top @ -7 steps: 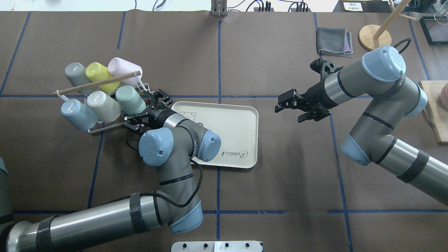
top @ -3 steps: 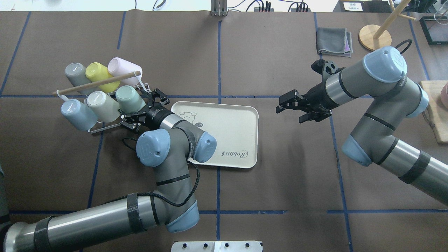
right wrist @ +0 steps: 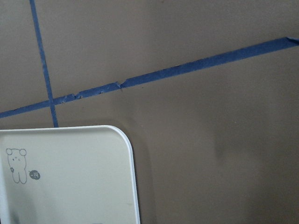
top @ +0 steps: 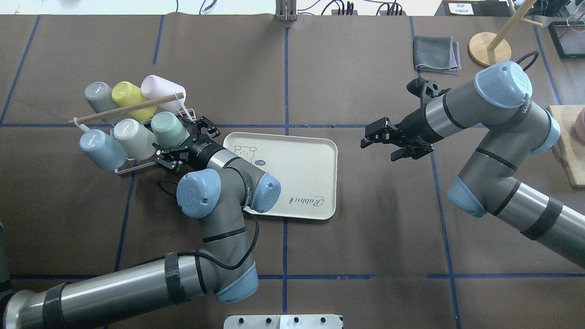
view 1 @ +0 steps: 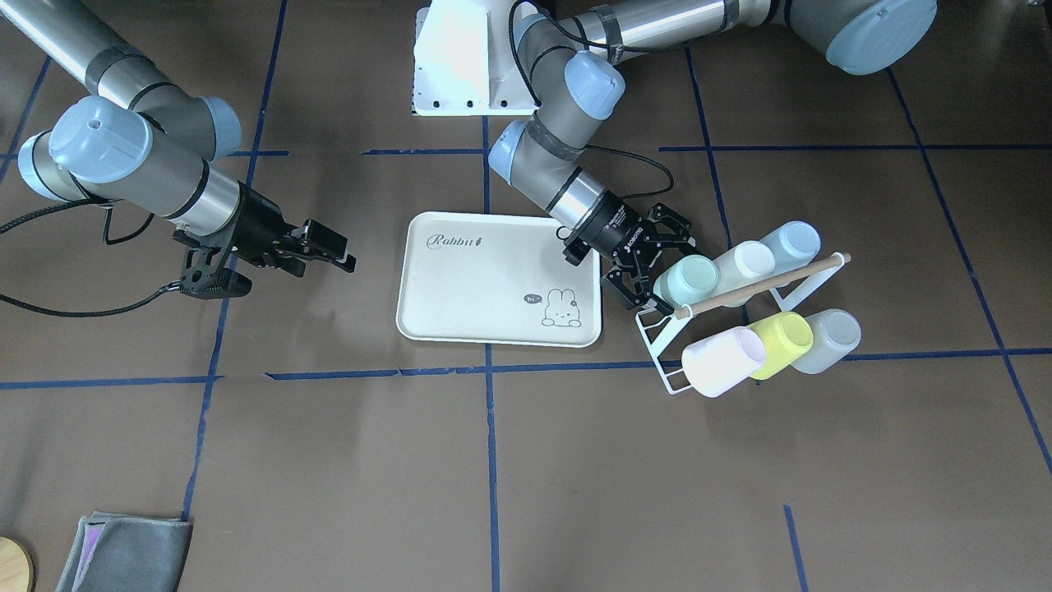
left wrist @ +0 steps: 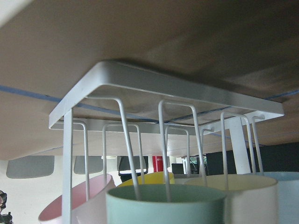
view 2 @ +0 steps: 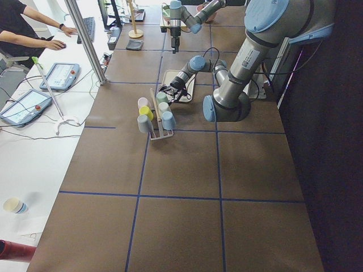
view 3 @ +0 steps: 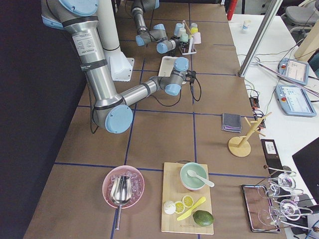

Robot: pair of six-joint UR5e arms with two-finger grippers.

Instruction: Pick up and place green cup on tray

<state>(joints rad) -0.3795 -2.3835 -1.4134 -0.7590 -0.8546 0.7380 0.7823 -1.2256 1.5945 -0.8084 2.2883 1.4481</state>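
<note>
Left end effector (top: pixel 177 140) has crept leftward over the last second, away from the tray (top: pixel 301 178) and onto the mouth end of the green cup (top: pixel 168 128). Its jaws stand wide, one finger on either side of the cup's rim, though I cannot tell whether either pad touches the plastic. I judge the approach nearly finished: closing looks like the next call, and nothing has been lifted yet.

At far left, a white wire rack (top: pixel 122 170) carries a near row of a light blue cup (top: pixel 100 148), a cream cup (top: pixel 132 138) and then the green cup at the right-hand end. The green cup's long axis is tilted and runs diagonally, with the flat base up toward the far left and the open mouth down toward the end effector. The left wrist camera shows a rack prong entering that mouth, so the cup probably has to slide off along the same axis.

Next comes the tray, flat on the desk (top: pixel 365 237), with the cup not yet on it. Farthest right, the right end effector (top: pixel 379 142) hovers with jaws apart, holding nothing, barely shifted.
</note>
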